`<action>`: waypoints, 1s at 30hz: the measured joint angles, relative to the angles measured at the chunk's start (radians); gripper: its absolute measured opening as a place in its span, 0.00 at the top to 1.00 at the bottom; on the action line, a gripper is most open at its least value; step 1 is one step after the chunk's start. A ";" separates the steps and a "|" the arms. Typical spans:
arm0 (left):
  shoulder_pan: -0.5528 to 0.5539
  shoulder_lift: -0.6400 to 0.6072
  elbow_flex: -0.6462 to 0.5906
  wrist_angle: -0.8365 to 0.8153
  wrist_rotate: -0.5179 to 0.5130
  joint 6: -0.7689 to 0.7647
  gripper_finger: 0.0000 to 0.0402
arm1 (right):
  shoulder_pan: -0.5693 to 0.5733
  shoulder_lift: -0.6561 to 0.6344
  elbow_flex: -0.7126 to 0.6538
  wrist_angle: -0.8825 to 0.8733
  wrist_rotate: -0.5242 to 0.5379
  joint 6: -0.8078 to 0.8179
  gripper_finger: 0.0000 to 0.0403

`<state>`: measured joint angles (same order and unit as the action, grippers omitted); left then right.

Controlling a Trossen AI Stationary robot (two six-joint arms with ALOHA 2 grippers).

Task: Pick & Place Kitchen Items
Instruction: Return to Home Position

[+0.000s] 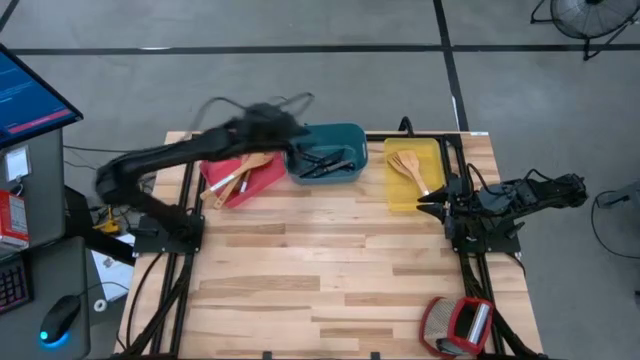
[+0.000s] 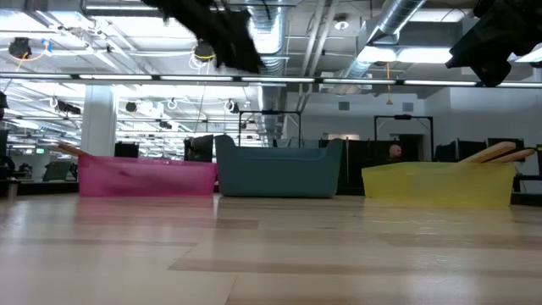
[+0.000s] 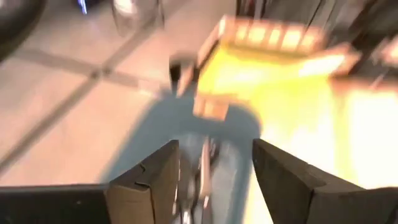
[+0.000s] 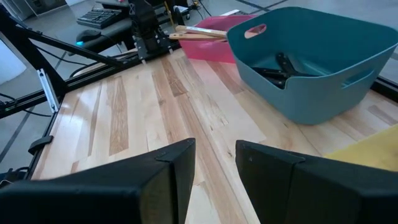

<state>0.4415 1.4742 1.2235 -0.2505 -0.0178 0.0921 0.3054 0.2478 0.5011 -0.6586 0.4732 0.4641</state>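
High view: wooden table (image 1: 330, 270), grey floor (image 1: 300, 25)

1 bench (image 1: 330, 260) carries 3 trays: 1 red tray (image 1: 262, 183), 1 teal tray (image 1: 345, 131) and 1 yellow tray (image 1: 400, 205). The red tray shows at least 2 wooden utensils (image 1: 240, 178); an arm covers part of it, so there may be more. The teal tray holds several knives (image 1: 325, 163), overlapping too much for an exact count. The yellow tray shows at least 2 spatulas (image 1: 408, 165). 1 red-and-silver object (image 1: 458, 325) sits on the bench. There are 2 arms, with 1 left hand (image 3: 214, 146) and 1 right hand (image 4: 216, 146).
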 joint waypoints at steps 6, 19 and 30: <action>-0.030 -0.387 -0.028 -0.018 0.002 0.000 0.74 | 0.000 0.000 0.000 0.000 0.000 0.000 0.69; -0.076 -1.166 -0.528 -0.028 -0.005 -0.179 1.00 | 0.000 0.000 0.000 0.001 0.111 0.000 0.69; -0.076 -1.340 -0.876 0.119 -0.008 -0.254 1.00 | 0.000 0.000 0.000 0.000 0.130 0.058 0.69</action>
<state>0.3656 0.1345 0.3480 -0.1313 -0.0257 -0.1623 0.3054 0.2481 0.5011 -0.6582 0.6033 0.5220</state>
